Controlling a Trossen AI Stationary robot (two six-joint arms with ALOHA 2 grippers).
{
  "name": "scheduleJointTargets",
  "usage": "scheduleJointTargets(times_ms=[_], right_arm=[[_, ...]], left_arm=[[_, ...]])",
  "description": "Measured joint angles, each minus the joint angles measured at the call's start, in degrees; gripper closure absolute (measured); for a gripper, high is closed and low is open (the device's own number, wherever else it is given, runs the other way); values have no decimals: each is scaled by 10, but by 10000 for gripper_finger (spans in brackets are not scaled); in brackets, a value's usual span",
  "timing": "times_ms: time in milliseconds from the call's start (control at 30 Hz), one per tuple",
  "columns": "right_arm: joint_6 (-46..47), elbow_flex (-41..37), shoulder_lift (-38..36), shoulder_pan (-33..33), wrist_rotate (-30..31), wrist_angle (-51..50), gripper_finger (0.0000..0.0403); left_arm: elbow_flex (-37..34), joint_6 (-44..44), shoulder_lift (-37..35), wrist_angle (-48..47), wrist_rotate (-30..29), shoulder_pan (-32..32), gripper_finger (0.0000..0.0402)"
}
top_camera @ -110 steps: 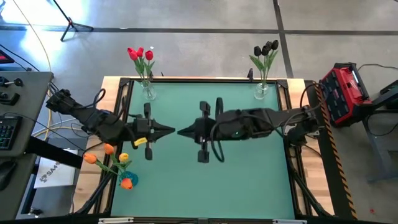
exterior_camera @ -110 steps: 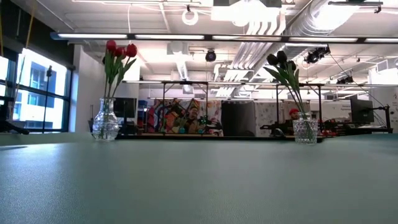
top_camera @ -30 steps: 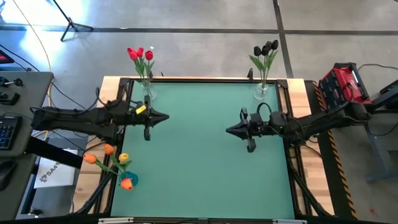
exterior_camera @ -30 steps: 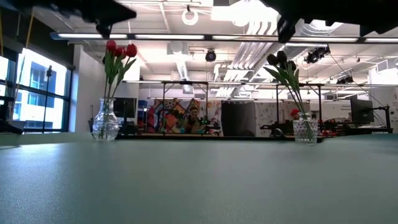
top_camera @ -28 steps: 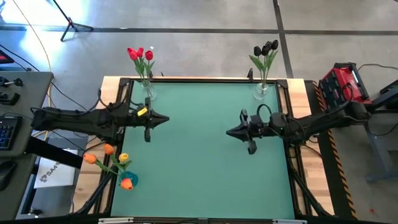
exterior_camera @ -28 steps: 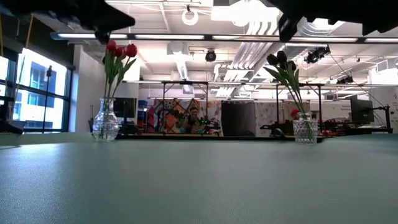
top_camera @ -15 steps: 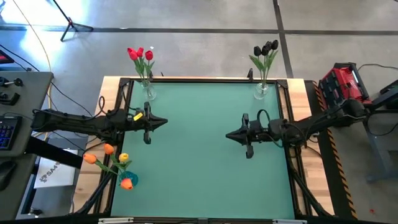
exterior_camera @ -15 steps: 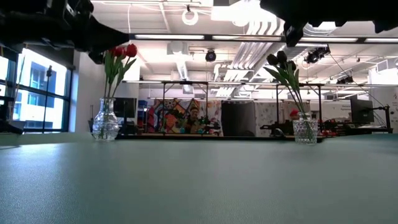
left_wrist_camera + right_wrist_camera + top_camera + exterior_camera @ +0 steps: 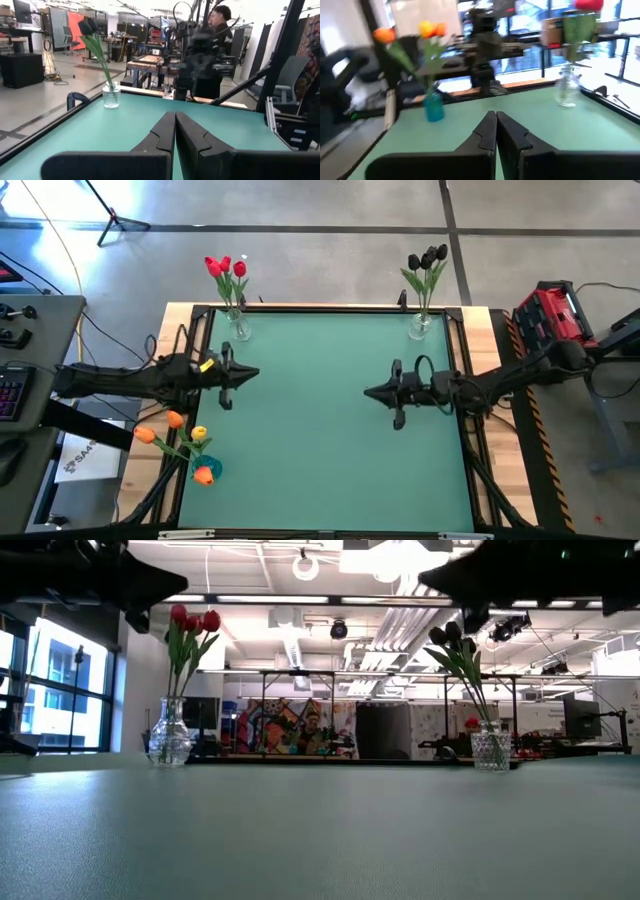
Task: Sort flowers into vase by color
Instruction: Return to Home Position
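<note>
Both tools have been drawn back from the centre of the desk [image 9: 320,470], where they met seconds earlier. The left tool [image 9: 250,373], shut and empty, is held near the desk's left edge. The right tool [image 9: 370,392], likewise pinched shut on nothing, is held toward its right side. Red tulips [image 9: 226,268] and black tulips [image 9: 428,258] stand at the desk's far corners. Orange and yellow tulips [image 9: 172,428] sit in the blue vase [image 9: 204,473], apparently just inside the near-left edge. In the low view both arms are cut off as dark shapes. Open green surface lies between the tools.
</note>
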Motion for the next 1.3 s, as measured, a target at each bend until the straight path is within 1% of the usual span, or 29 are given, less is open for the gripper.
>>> scheduleJointTargets(times_ms=[67,133,200,267,400,533,700,1000,1133,1300], right_arm=[[23,-29,-10,-24,-9,32,403],[43,-56,-33,-49,-44,59,403],[50,-80,-69,-69,-77,59,403],[57,-100,-112,-86,-91,39,403],[78,-132,-203,-104,-93,4,403],[93,-145,-291,-107,-94,-76,403],[90,-138,-387,-107,-96,-209,403],[60,-131,-531,-107,-94,-358,403],[53,-136,-571,-107,-93,-386,403],[39,-136,-601,-107,-91,-408,403]], left_arm=[[0,0,-34,-31,0,0,401],[0,0,-67,-61,0,0,401],[0,-6,-96,-85,0,0,401],[0,-17,-125,-111,0,0,401],[0,-28,-181,-164,-1,0,401],[0,-31,-233,-206,-1,0,401],[0,-29,-235,-206,-2,0,401],[0,-20,-235,-227,-11,0,401],[0,-20,-235,-241,-12,0,401],[0,-15,-235,-250,-20,0,401]])
